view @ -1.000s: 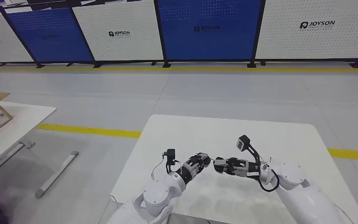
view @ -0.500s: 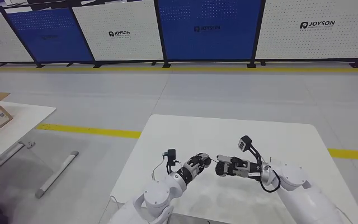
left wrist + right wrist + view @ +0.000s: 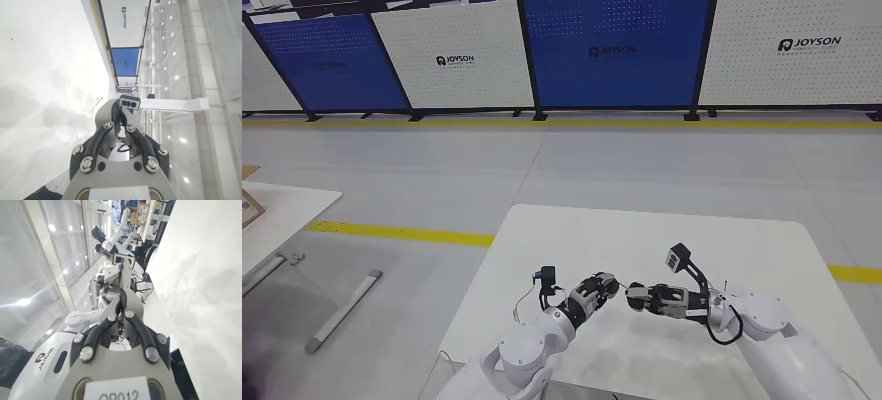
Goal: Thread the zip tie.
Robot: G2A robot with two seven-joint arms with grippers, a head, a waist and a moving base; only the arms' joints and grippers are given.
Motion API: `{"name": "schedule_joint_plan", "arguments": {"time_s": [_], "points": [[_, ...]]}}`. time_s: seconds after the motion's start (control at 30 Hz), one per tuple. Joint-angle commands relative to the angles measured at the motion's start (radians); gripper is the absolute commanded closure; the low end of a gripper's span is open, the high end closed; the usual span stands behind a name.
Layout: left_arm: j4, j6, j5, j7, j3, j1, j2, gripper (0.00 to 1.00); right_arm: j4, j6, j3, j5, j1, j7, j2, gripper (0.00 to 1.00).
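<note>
Overhead looking down, wrist cameras behind left hand [image 3: 115, 111], right hand [image 3: 122, 299]

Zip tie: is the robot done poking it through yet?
Not that I can see. Done: over the white table, the left pincer and right pincer are shut and almost tip to tip. In hand: probably lining up the two ends, though the tie is too thin to make out there. Left: pushing the tail through the head and pulling it snug. No closed loop shows.

Zip tie [image 3: 623, 290] between jaws: too small.
</note>
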Motion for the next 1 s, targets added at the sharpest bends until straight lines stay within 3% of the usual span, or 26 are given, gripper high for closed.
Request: {"name": "schedule_joint_plan", "arguments": {"time_s": [0.0, 0.13, 0.17, 0.2, 0.23, 0.57, 0.7, 0.87, 0.97], "points": [[-0.002, -0.002, 0.005, -0.010, 0.001, 0.001, 0.000, 1.00, 0.001, 0.006, -0.002, -0.002, 0.003, 0.011, -0.001, 1.00], [-0.003, -0.006, 0.007, -0.019, 0.001, 0.003, 0.000, 1.00, 0.001, 0.009, -0.003, -0.002, 0.004, 0.016, -0.002, 1.00], [-0.003, -0.006, 0.007, -0.019, 0.001, 0.003, 0.000, 0.71, 0.001, 0.009, -0.003, -0.002, 0.004, 0.016, -0.002, 1.00], [-0.003, -0.006, 0.007, -0.019, 0.001, 0.003, 0.000, 0.22, 0.001, 0.009, -0.003, -0.002, 0.004, 0.016, -0.002, 1.00], [-0.003, -0.006, 0.007, -0.019, 0.001, 0.003, 0.000, 0.00, 0.001, 0.009, -0.003, -0.002, 0.004, 0.016, -0.002, 1.00], [-0.003, -0.006, 0.007, -0.019, 0.001, 0.003, 0.000, 0.00, 0.001, 0.009, -0.003, -0.002, 0.004, 0.016, -0.002, 1.00], [0.013, -0.030, 0.038, -0.006, 0.004, 0.000, -0.002, 0.00, -0.017, 0.015, 0.002, -0.010, -0.009, -0.002, -0.001, 1.00], [0.030, -0.055, 0.070, -0.048, -0.010, -0.001, 0.000, 0.00, -0.026, 0.028, 0.042, 0.026, -0.015, 0.127, 0.014, 1.00], [0.031, -0.069, 0.090, -0.065, -0.022, 0.010, 0.004, 0.00, -0.013, 0.075, 0.047, -0.006, 0.010, 0.169, 0.019, 1.00]]}}
